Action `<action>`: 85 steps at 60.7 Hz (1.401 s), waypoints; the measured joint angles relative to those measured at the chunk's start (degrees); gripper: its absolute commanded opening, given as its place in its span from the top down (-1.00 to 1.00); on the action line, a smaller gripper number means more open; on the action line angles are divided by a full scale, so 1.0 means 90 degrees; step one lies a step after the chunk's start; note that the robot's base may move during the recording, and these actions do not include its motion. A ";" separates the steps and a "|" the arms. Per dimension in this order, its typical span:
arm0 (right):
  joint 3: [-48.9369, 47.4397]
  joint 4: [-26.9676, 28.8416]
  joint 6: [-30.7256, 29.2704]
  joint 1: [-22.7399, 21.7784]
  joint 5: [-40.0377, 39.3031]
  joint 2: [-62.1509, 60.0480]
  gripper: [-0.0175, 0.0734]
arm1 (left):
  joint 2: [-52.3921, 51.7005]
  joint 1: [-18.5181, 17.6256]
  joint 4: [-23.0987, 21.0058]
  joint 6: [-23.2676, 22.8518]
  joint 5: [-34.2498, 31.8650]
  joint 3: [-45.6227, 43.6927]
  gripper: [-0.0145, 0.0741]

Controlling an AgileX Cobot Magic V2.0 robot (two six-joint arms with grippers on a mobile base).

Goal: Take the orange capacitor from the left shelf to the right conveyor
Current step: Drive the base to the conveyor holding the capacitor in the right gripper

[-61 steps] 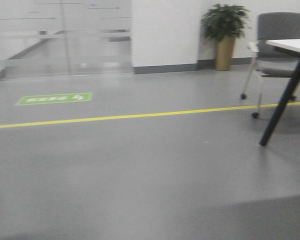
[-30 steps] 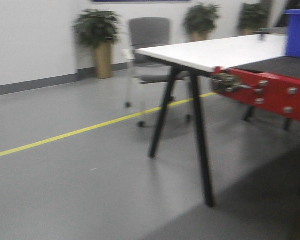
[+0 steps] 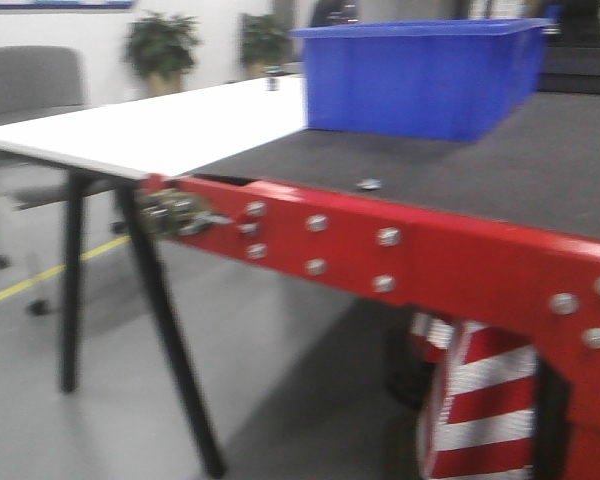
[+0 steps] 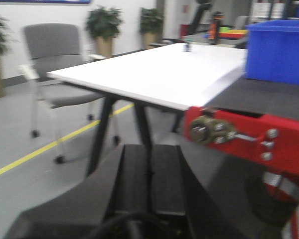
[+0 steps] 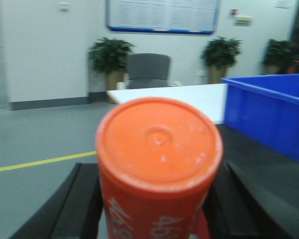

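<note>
In the right wrist view the orange capacitor [image 5: 158, 164] fills the middle, flat lid toward the camera and white digits down its side. My right gripper [image 5: 154, 209] is shut on it, one black finger on each side. The right conveyor [image 3: 500, 165] is a dark textured belt with a red front edge [image 3: 410, 250], seen close in the front view and at the right of the left wrist view [image 4: 269, 99]. My left gripper [image 4: 149, 172] is shut, its two black pads pressed together with nothing between them. The left shelf is out of view.
A blue plastic bin [image 3: 420, 75] stands on the belt's far side. A white table [image 3: 160, 125] on black legs adjoins the conveyor's left end. A grey chair [image 4: 52, 55], potted plants [image 5: 109, 57] and a yellow floor line [image 5: 40, 162] lie beyond. A red-white striped post [image 3: 480, 400] stands under the conveyor.
The front view has swung right across the room: from bare floor, past the white table, to the conveyor and blue bin, now close.
</note>
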 measured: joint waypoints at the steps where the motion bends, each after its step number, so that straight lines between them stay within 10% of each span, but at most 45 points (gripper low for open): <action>1: 0.0000 0.0000 0.0000 0.0000 0.0000 0.0000 0.49 | 0.0000 0.0000 0.0000 0.0000 0.0000 0.0000 0.91; 85: 0.0000 0.0000 0.0000 0.0000 0.0000 0.0000 0.49 | 0.0000 0.0000 0.0000 0.0000 0.0000 0.0000 0.91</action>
